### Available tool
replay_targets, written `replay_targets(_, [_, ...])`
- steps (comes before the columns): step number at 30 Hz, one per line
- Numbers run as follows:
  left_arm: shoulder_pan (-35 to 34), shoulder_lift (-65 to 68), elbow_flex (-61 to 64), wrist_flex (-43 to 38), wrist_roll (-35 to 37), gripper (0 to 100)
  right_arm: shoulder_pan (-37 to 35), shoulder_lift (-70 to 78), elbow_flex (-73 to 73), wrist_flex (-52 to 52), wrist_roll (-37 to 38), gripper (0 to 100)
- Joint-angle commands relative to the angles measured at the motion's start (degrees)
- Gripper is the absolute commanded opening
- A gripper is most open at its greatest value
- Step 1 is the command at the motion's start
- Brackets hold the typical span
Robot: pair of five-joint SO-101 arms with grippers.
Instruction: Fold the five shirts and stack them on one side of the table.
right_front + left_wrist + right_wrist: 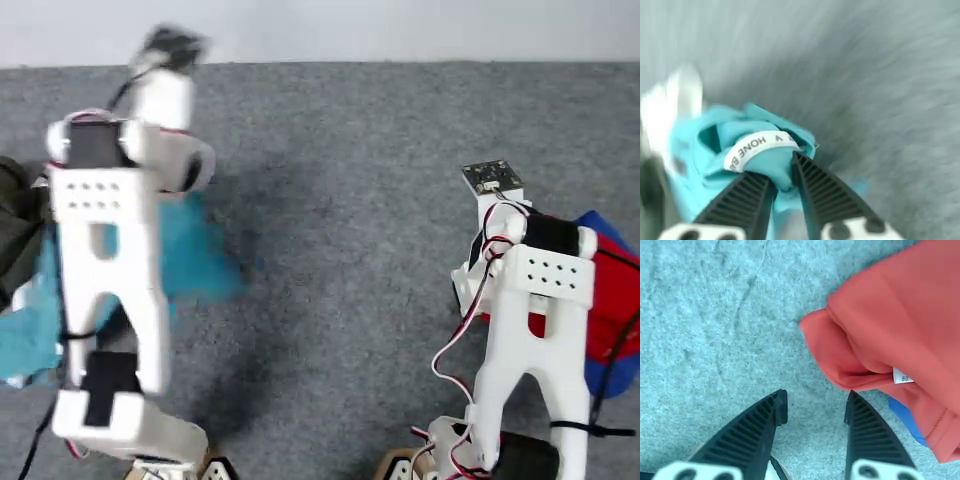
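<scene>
Black ribbed fingers (747, 195) of the left pincer (784, 167) are clamped narrowly on a bunched fold of the turquoise shirt (715, 135), right below its white neck label (757, 145), which curls over the fold. Beyond the cloth lies the grey, carpet-like table (880, 75).

From the high view, the left arm (105, 230) stands over that shirt at the left side of the table. Turquoise cloth shows on both sides of the arm, crumpled rather than flat. The held fold is lifted clear of the table. A dark cloth (15, 230) lies at the left edge, touching the turquoise one.

At the other side, the right pincer (816, 397) has its jaws partly open with nothing between them, over bare table. Just beside 1 of its fingers lies the folded corner of the red shirt (890, 325), a small white tag sewn at its edge. Under the red one a blue shirt (907, 420) peeks out. From above, the right arm (535, 320) partly covers these 2 shirts, which are stacked at the right edge of the table, well apart from the turquoise one.
</scene>
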Motion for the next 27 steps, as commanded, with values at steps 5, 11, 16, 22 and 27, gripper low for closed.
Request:
replay_targets(5, [21.2,-8.9,-4.4,1.1,-9.5,1,3.6,-2.5,-0.3,-0.4,-0.2,19.7])
replay_targets(11, [21.4,-8.7,-2.9,0.6,-9.8,1,6.1,-2.5,-0.2,-0.4,-0.2,19.7])
replay_targets(16, [21.3,-9.2,0.2,0.3,-9.8,1,6.1,-2.5,-0.2,-0.4,-0.2,19.7])
replay_targets(22, [16.7,-9.4,0.4,1.1,-9.8,1,6.0,-2.5,-0.1,-0.4,-0.2,19.7])
replay_targets(27, [11.4,-9.4,0.7,1.1,-9.8,1,6.1,-2.5,-0.1,-0.4,-0.2,19.7])
